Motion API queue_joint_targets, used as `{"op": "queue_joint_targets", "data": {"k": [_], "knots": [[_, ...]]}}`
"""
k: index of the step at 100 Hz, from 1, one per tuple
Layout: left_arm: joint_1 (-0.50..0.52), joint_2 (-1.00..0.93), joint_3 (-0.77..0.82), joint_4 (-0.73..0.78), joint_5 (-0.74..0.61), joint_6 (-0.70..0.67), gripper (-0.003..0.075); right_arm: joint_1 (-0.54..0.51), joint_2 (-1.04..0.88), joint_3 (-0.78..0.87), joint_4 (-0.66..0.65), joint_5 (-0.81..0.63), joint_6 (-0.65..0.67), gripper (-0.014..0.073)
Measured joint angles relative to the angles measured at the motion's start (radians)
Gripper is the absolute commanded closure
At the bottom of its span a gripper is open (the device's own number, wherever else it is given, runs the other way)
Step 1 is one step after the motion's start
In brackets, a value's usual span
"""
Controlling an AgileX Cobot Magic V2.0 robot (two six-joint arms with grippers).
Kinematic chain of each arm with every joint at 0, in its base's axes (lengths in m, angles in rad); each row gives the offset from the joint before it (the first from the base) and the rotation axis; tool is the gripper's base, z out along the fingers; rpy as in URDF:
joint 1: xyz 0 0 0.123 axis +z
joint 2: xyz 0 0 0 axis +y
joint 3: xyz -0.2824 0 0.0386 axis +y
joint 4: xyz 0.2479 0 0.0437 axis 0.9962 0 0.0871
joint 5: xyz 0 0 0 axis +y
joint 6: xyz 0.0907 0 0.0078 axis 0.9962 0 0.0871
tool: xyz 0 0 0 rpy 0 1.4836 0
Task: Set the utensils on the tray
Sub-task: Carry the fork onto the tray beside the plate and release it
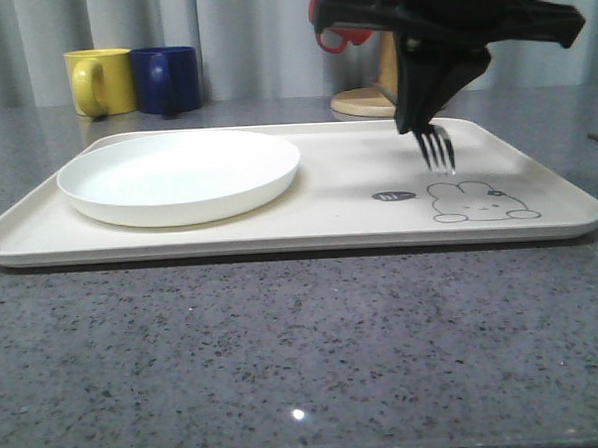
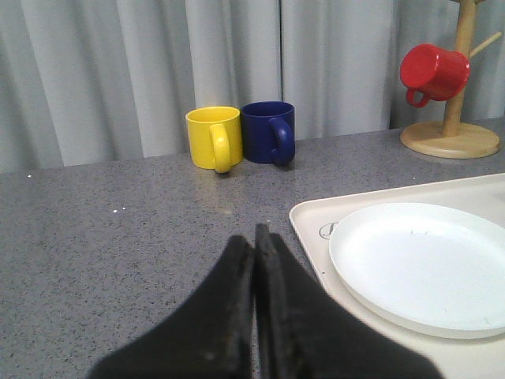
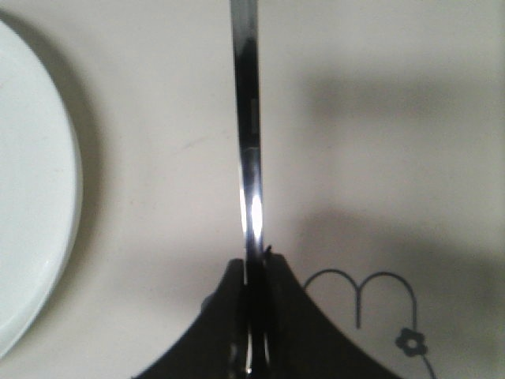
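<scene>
The right hand (image 1: 435, 119) is clenched on the fork (image 1: 437, 149), holding it tines-down over the right half of the cream tray (image 1: 337, 183); the tines hang just above the tray floor, beside the printed bunny (image 1: 480, 201) and well apart from the white plate (image 1: 178, 175). In the right wrist view the fork's handle (image 3: 249, 142) runs straight out from the pinched fingers (image 3: 272, 316), with the plate's rim off to one side; the step in hand looks like the set-down. To do it well, I would lower until the tines touch, tip the handle down so the fork lies flat on bare tray, then release; dropping it from height risks a bounce or a slide toward the rim. Keep it parallel to the plate's edge, leaving room for other cutlery. The left hand (image 2: 254, 260) is pressed shut on nothing, over the grey tabletop (image 2: 118, 229) beside the tray's corner.
</scene>
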Motion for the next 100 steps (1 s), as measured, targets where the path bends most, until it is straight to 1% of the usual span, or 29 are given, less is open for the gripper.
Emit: {"op": "queue_joint_targets", "data": {"k": [11,30,69,83,90,100], "knots": [[0.0,0.0,0.0,0.0,0.0,0.0,0.0739,0.04,0.038,-0.021,-0.034,-0.002,0.05,0.0652],[0.0,0.0,0.0,0.0,0.0,0.0,0.0739,0.087,0.096,-0.068,-0.048,-0.004,0.069,0.0652],[0.0,0.0,0.0,0.0,0.0,0.0,0.0739,0.089,0.155,-0.081,-0.057,-0.006,0.09,0.0642],[0.0,0.0,0.0,0.0,0.0,0.0,0.0739,0.089,0.156,-0.081,-0.057,-0.006,0.09,0.0584],[0.0,0.0,0.0,0.0,0.0,0.0,0.0739,0.089,0.156,-0.081,-0.057,-0.006,0.09,0.0526],[0.0,0.0,0.0,0.0,0.0,0.0,0.0739,0.089,0.156,-0.081,-0.059,-0.006,0.09,0.0412]]}}
